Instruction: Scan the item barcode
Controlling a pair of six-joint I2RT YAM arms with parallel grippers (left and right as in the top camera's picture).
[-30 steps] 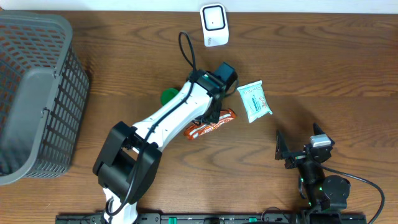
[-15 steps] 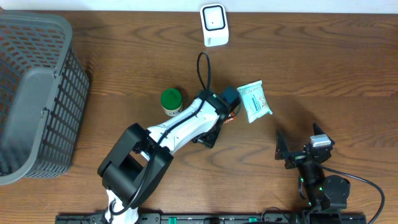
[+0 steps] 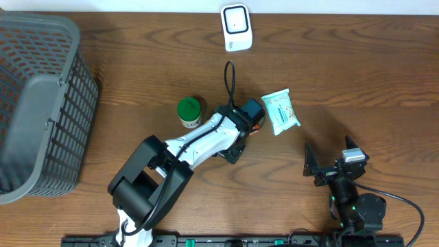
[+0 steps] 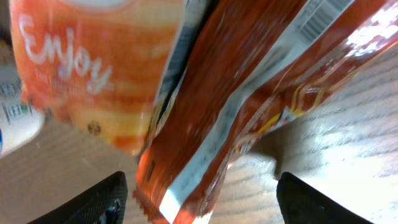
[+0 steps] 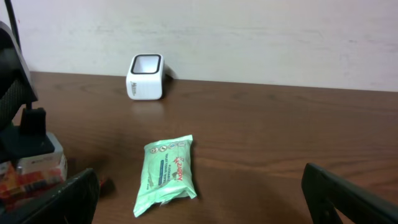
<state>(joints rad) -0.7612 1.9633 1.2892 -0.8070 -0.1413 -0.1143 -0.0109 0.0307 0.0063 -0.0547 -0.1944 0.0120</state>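
As orange packet (image 4: 236,106) fills left wrist view: "Enjoy", barcode (image 4: 317,15) visible.

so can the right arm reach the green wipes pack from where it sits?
Probably yes: the right gripper is open, and the wipes pack lies flat ahead of it with nothing between. The left arm is close beside the pack, though.

The basket (image 3: 41,103) sits at the table's (image 3: 370,62) left edge, the scanner (image 3: 236,27) at the far middle. The jar (image 3: 188,111) stands left of the snack packet (image 4: 236,112), which lies beneath the left gripper (image 4: 202,202). The wipes pack (image 3: 280,113) lies just right of it.
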